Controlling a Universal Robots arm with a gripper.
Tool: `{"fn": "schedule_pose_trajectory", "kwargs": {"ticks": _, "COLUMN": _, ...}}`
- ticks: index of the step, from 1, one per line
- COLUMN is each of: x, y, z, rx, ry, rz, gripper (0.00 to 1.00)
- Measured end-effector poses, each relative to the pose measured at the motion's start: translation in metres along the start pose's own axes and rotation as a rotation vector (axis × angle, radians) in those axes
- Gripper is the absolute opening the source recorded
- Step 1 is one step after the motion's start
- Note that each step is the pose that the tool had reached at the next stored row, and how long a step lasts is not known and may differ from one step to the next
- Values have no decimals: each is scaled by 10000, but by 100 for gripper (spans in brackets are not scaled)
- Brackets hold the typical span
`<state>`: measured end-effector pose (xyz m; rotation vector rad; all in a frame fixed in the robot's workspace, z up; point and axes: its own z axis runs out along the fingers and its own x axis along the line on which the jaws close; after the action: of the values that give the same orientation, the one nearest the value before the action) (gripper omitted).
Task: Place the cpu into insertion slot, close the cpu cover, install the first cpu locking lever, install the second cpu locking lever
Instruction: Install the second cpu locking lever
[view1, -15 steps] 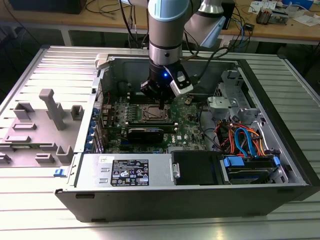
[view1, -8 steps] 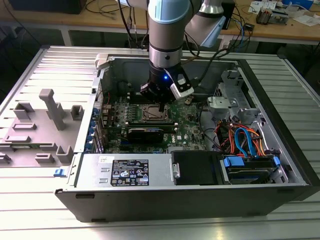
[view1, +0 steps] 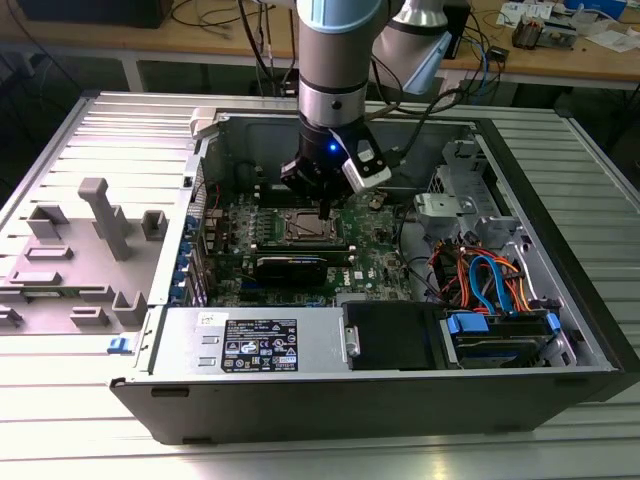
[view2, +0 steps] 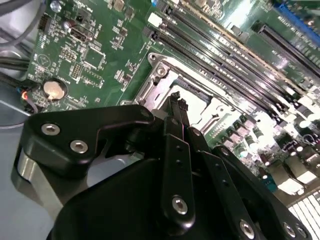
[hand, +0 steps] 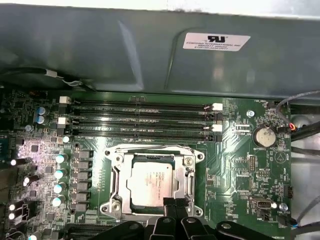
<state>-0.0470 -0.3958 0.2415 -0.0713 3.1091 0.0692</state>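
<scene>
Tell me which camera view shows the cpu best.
The first wrist view: the cpu faces the camera, seated under the cpu cover. The exterior view shows it small, beneath the gripper. In the second wrist view the gripper hides most of the socket.

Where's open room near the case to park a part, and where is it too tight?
Free: the ribbed table behind the grey fixture blocks, and the black drive cover beside the power supply. Crowded: around the cpu under the gripper, and the cables.
</scene>
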Motion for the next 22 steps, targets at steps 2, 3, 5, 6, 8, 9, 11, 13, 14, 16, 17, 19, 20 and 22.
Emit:
{"fn": "schedule_pose_trajectory", "kwargs": {"ticks": 2, "x": 2, "y": -33, "z": -2, "rx": 0, "ry": -1, "rz": 2, "gripper": 11}}
{"fn": "schedule_pose_trajectory", "kwargs": {"ticks": 3, "x": 4, "y": -73, "z": -3, "rx": 0, "ry": -1, "rz": 1, "gripper": 11}}
{"fn": "schedule_pose_trajectory", "kwargs": {"ticks": 5, "x": 7, "y": -150, "z": -7, "rx": 1, "ry": 0, "rz": 1, "gripper": 11}}
{"fn": "schedule_pose_trajectory", "kwargs": {"ticks": 6, "x": 8, "y": -154, "z": -7, "rx": 1, "ry": 0, "rz": 3, "gripper": 11}}
{"fn": "schedule_pose_trajectory", "kwargs": {"ticks": 8, "x": 8, "y": -155, "z": -7, "rx": 0, "ry": 0, "rz": 2, "gripper": 11}}
{"fn": "schedule_pose_trajectory", "kwargs": {"ticks": 9, "x": 7, "y": -155, "z": -7, "rx": 1, "ry": -1, "rz": 2, "gripper": 11}}
{"fn": "schedule_pose_trajectory", "kwargs": {"ticks": 11, "x": 8, "y": -159, "z": -7, "rx": 1, "ry": 0, "rz": 1, "gripper": 11}}
{"fn": "schedule_pose_trajectory", "kwargs": {"ticks": 13, "x": 8, "y": -162, "z": -8, "rx": 1, "ry": 0, "rz": 2, "gripper": 11}}
{"fn": "schedule_pose_trajectory", "kwargs": {"ticks": 14, "x": 8, "y": -163, "z": -8, "rx": 1, "ry": 0, "rz": 1, "gripper": 11}}
{"fn": "schedule_pose_trajectory", "kwargs": {"ticks": 16, "x": 8, "y": -164, "z": -8, "rx": 1, "ry": 0, "rz": 2, "gripper": 11}}
{"fn": "schedule_pose_trajectory", "kwargs": {"ticks": 17, "x": 8, "y": -165, "z": -8, "rx": 1, "ry": -1, "rz": 1, "gripper": 11}}
{"fn": "schedule_pose_trajectory", "kwargs": {"ticks": 19, "x": 8, "y": -166, "z": -8, "rx": 0, "ry": -1, "rz": 2, "gripper": 11}}
{"fn": "schedule_pose_trajectory", "kwargs": {"ticks": 20, "x": 8, "y": -166, "z": -8, "rx": 1, "ry": 0, "rz": 2, "gripper": 11}}
{"fn": "schedule_pose_trajectory", "kwargs": {"ticks": 22, "x": 8, "y": -170, "z": -8, "rx": 2, "ry": 0, "rz": 1, "gripper": 11}}
